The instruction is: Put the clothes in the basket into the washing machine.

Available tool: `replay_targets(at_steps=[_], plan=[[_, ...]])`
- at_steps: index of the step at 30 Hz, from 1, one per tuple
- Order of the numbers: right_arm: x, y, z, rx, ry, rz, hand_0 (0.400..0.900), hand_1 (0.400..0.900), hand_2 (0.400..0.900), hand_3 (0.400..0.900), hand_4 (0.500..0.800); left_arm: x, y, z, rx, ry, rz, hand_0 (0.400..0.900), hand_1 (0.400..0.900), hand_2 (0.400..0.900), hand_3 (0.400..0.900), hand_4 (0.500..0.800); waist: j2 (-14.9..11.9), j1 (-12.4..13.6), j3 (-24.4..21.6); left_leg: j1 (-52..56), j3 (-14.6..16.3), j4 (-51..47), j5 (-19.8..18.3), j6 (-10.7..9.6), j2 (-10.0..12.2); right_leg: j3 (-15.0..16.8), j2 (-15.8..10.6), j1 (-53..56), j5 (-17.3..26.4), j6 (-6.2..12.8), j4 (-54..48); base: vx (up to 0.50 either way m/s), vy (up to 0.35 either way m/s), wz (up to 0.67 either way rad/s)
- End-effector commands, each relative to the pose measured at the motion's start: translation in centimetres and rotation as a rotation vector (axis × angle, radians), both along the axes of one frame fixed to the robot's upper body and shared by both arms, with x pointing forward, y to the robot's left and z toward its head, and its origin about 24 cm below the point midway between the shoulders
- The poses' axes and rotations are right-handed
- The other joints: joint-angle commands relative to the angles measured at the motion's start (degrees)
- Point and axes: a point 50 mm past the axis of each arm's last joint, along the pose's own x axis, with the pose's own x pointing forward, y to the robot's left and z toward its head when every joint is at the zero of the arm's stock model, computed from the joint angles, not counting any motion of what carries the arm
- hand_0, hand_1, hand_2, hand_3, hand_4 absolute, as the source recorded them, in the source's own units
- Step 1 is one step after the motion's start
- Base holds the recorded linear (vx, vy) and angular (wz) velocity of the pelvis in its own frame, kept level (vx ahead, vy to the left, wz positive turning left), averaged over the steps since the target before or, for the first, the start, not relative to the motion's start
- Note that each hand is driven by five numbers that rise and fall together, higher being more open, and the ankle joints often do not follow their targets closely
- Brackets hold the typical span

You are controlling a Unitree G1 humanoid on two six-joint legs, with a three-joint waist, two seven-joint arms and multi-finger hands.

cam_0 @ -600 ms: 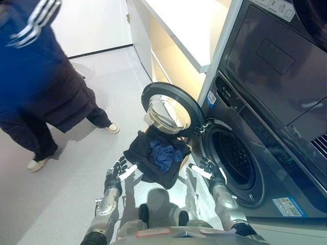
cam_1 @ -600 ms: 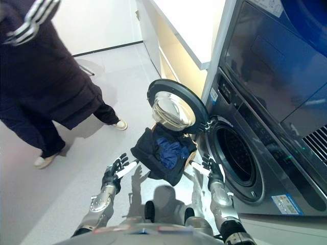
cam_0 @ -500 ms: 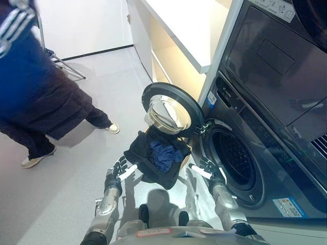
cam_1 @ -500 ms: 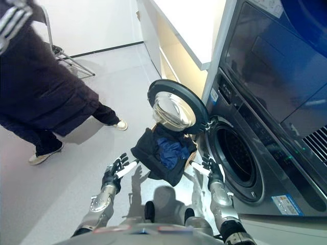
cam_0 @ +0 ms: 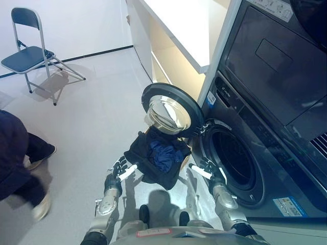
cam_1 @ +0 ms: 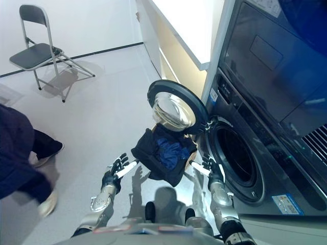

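While both hands hover empty, the sound approach is to close in from either side of the basket (cam_0: 176, 166) together. Left to right: a person (cam_0: 18, 166) at the frame's edge, a folding chair (cam_0: 31, 53) far back, then the left hand (cam_0: 120, 170), fingers spread, just beside the heap. Dark clothes (cam_0: 148, 161) with a blue garment (cam_0: 163, 155) on top overflow the basket, which stands below the open door (cam_0: 168, 109). The right hand (cam_0: 207, 168), also spread, sits by the washing machine (cam_0: 232, 163) drum opening.
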Motion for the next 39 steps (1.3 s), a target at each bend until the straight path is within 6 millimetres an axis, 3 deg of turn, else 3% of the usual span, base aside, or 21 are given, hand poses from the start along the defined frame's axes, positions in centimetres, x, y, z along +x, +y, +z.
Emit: replay_targets(at_steps=[1, 5, 8, 15, 22, 24, 29, 31, 39], plan=[[3.8, -0.1, 3.3, -0.048, -0.207, 0.033, 0.900, 0.900, 0.900, 0.900, 0.800, 3.6, 0.6, 3.2, 0.008, -0.213, 0.025, 0.900, 0.900, 0.900, 0.900, 0.800, -2.65, 0.70, -0.49, 0.31, -2.30, 2.51, -5.70, -1.83, 1.20, 0.15, -4.09, -3.92, 3.22, 4.50, 2.11, -0.01, -0.002, 0.06], [5.1, -0.2, 4.4, -0.123, -0.247, 0.088, 0.900, 0.900, 0.900, 0.900, 0.800, 4.3, 0.7, 4.1, 0.011, -0.261, 0.031, 0.900, 0.900, 0.900, 0.900, 0.800, -3.04, 1.19, 1.14, -2.57, -2.90, 4.23, -5.80, -1.70, 0.89, 0.09, -4.23, -6.12, 3.24, 4.51, 3.07, -0.06, -0.001, 0.07], [7.3, -0.1, 6.4, -0.281, -0.317, 0.217, 0.900, 0.900, 0.900, 0.900, 0.800, 5.5, 0.6, 5.6, 0.015, -0.339, 0.030, 0.900, 0.900, 0.900, 0.900, 0.800, -3.74, 1.95, 3.98, -7.23, -3.84, 7.77, -6.10, -1.42, 0.60, -0.15, -4.51, -9.91, 2.99, 4.25, 5.72, -0.15, -0.012, 0.13], [14.5, 0.8, 13.4, -0.724, -0.507, 0.472, 0.900, 0.900, 0.900, 0.900, 0.800, 10.0, -0.5, 12.1, 0.040, -0.640, -0.006, 0.900, 0.900, 0.900, 0.900, 0.800, -4.88, 5.37, 11.59, -23.58, -7.07, 18.43, -6.80, -1.64, -0.11, -1.93, -6.33, -25.77, 0.48, 3.07, 18.75, -0.22, -0.030, 0.32], [20.0, 1.6, 21.8, -0.969, -0.681, 0.451, 0.900, 0.900, 0.900, 0.900, 0.800, 13.1, -3.0, 19.3, 0.038, -0.927, -0.061, 0.900, 0.900, 0.900, 0.900, 0.800, -4.85, 9.42, 15.80, -40.88, -9.32, 26.82, -6.96, -1.90, -1.29, -2.90, -7.17, -42.85, -1.78, 2.64, 29.15, -0.16, -0.029, 0.24], [21.1, 0.8, 24.2, -1.062, -0.696, 0.409, 0.900, 0.900, 0.900, 0.900, 0.800, 13.8, -3.9, 21.4, 0.034, -1.008, -0.079, 0.900, 0.900, 0.900, 0.900, 0.800, -4.62, 10.67, 17.07, -45.63, -10.16, 28.70, -6.95, -1.96, -2.04, -3.42, -7.70, -47.55, -2.68, 2.64, 32.25, -0.13, -0.057, 0.29], [22.1, -2.2, 27.3, -1.251, -0.647, 0.288, 0.900, 0.900, 0.900, 0.900, 0.800, 13.8, -5.6, 25.1, 0.008, -1.162, -0.112, 0.900, 0.900, 0.900, 0.900, 0.800, -3.39, 13.11, 18.59, -55.00, -11.44, 33.14, -7.54, -1.86, -3.56, -3.70, -9.01, -57.10, -5.37, 2.45, 39.70, -0.05, -0.031, 0.23], [22.2, -3.5, 28.1, -1.315, -0.620, 0.233, 0.900, 0.900, 0.900, 0.900, 0.800, 13.5, -6.2, 26.1, 0.004, -1.210, -0.133, 0.900, 0.900, 0.900, 0.900, 0.800, -2.93, 13.78, 18.73, -58.02, -11.90, 36.17, -10.36, -1.78, -4.38, -3.05, -9.65, -60.46, -8.37, 2.87, 43.63, 0.06, -0.030, 0.18], [21.7, -7.7, 30.8, -1.403, -0.551, 0.093, 0.900, 0.900, 0.900, 0.900, 0.800, 12.6, -7.8, 28.4, -0.067, -1.317, -0.191, 0.900, 0.900, 0.900, 0.900, 0.800, -0.66, 16.24, 18.21, -71.18, -12.01, 47.56, -14.05, -0.24, -7.85, 0.08, -12.44, -75.31, -13.08, 1.73, 57.52, -0.02, 0.020, 0.13]])
